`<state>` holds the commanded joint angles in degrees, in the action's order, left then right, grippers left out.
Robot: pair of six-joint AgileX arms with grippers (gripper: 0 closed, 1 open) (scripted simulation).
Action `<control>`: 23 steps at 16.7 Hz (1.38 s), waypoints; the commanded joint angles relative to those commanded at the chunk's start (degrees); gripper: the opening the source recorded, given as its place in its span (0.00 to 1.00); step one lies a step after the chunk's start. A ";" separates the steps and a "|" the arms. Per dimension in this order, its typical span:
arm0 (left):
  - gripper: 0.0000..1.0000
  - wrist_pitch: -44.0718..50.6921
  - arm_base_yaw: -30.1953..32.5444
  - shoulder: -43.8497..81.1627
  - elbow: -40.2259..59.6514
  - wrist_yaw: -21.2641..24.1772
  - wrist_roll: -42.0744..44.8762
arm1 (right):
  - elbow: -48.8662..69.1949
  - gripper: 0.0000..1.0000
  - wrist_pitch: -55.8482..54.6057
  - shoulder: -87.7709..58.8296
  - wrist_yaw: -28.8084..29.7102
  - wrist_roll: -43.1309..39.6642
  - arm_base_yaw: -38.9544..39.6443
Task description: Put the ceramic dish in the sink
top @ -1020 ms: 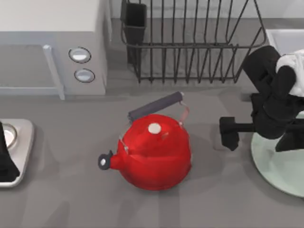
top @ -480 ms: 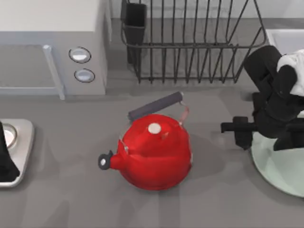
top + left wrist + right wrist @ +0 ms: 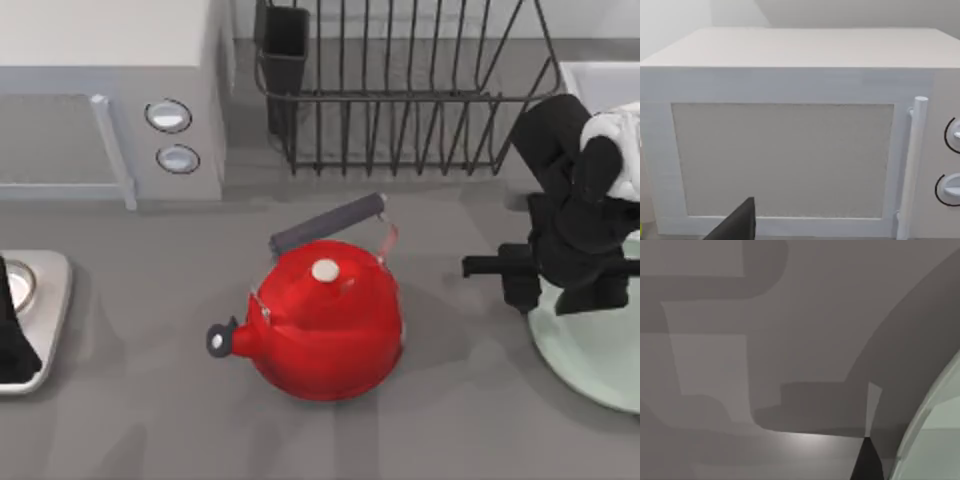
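Note:
The ceramic dish (image 3: 600, 365) is a pale mint-green plate lying flat at the table's right edge, partly cut off by the top view. My right gripper (image 3: 555, 292) hangs over the dish's left rim, open, with one finger (image 3: 521, 288) outside the rim above the table and the other over the plate. In the right wrist view a dark fingertip (image 3: 867, 462) stands just beside the dish rim (image 3: 932, 440). The sink (image 3: 592, 78) shows its pale rim at the back right, behind the right arm. My left gripper (image 3: 10, 345) is parked at the far left.
A red kettle (image 3: 325, 320) with a dark handle sits mid-table, left of the dish. A black wire dish rack (image 3: 400, 95) stands behind it. The white microwave (image 3: 110, 90) (image 3: 790, 140) fills the back left, with a grey appliance (image 3: 45, 320) in front.
The right gripper has stayed over the dish's left rim. Its outer finger moved in from the bare table and the gap between the fingers has narrowed. The left arm stayed still.

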<state>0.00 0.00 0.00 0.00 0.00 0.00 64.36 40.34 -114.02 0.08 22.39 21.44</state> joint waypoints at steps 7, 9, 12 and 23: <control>1.00 0.00 0.00 0.00 0.00 0.00 0.00 | 2.24 0.00 0.61 3.89 0.35 -0.09 -0.66; 1.00 0.00 0.00 0.00 0.00 0.00 0.00 | 5.44 0.00 3.81 3.46 0.34 -0.03 -0.60; 1.00 0.00 0.00 0.00 0.00 0.00 0.00 | 14.77 0.00 13.12 2.84 0.34 0.03 -0.55; 1.00 0.00 0.00 0.00 0.00 0.00 0.00 | 57.34 0.00 56.78 4.73 0.28 -0.65 -1.21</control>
<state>0.00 0.00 0.00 0.00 0.00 0.00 121.70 97.12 -109.28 0.36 21.74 20.23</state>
